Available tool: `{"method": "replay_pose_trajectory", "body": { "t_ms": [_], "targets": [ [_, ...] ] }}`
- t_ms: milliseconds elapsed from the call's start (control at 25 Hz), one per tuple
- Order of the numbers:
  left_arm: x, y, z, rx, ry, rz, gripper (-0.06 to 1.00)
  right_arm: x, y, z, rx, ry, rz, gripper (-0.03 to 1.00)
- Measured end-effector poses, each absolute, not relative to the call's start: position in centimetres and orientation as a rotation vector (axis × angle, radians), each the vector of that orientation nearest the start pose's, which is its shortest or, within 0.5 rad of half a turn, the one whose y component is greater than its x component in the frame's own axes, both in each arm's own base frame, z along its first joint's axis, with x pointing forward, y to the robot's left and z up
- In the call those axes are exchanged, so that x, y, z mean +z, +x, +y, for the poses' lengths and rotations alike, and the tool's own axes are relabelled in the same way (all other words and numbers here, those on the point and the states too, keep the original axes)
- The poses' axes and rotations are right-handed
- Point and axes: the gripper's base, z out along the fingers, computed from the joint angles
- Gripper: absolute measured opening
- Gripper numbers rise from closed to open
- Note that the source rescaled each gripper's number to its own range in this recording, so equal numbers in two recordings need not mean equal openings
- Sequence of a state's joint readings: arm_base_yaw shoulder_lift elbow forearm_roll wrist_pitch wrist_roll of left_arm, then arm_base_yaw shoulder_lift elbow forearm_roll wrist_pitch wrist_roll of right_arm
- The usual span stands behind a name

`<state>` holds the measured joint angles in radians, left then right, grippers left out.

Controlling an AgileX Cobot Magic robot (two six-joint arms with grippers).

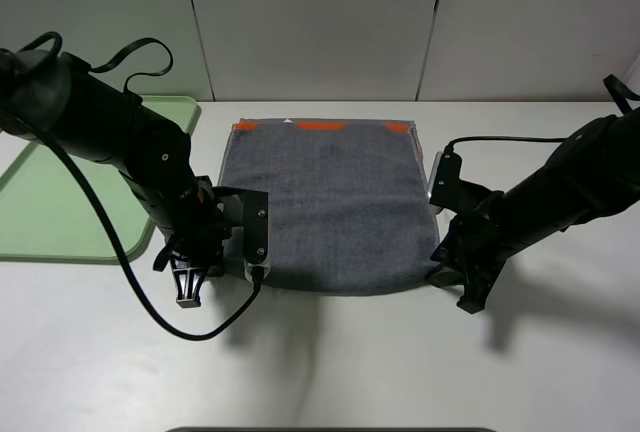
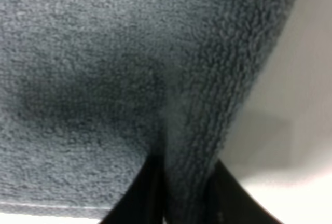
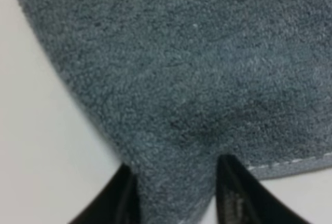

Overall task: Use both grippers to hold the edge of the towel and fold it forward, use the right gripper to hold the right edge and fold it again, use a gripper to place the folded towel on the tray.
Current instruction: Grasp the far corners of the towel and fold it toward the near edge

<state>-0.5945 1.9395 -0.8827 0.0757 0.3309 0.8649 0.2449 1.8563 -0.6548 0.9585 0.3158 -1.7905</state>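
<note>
Both arms bend low, the left claw (image 2: 184,198) and right claw (image 3: 176,193) each closing on a near corner of the towel (image 1: 325,202), with white surface (image 1: 400,372) beyond its edges.

White matte table (image 1: 330,372) fills most of the high view, with soft shadows on it. Behind its far edge stands a pale grey panelled wall (image 1: 310,22) with thin dark, slightly slanted seams. Dark strip (image 1: 330,430) at the near edge, too cropped to identify.
</note>
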Motion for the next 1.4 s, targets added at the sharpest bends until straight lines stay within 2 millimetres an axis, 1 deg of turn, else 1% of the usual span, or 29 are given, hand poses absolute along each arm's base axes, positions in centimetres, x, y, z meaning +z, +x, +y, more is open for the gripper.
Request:
{"method": "replay_pose_trajectory", "body": {
  "t_ms": [120,320,960,1040,1200,1320,1400],
  "targets": [
    [9.1,26.8,-17.9,0.102,1.989,2.077,0.02,8.3,25.7,8.8,0.23,-1.506,2.359,0.23],
    [9.1,26.8,-17.9,0.101,1.985,2.08,0.01,8.3,25.7,8.8,0.231,-1.501,2.362,0.01],
    [9.0,26.7,-17.8,0.095,1.976,2.114,0.01,8.4,25.7,8.8,0.239,-1.44,2.399,0.0],
    [9.0,26.7,-17.7,0.094,1.978,2.124,0.01,8.7,25.7,8.7,0.225,-1.427,2.394,0.0],
    [9.1,26.5,-17.8,0.088,1.967,2.154,0.0,10.3,25.8,8.8,0.217,-1.386,2.363,0.0],
    [10.0,26.1,-18.1,0.084,1.944,2.161,0.0,11.2,25.7,8.9,0.226,-1.367,2.344,0.0],
    [11.2,25.8,-18.4,0.086,1.931,2.138,0.0,11.7,25.6,9.0,0.239,-1.361,2.337,0.0]
  ]
}}
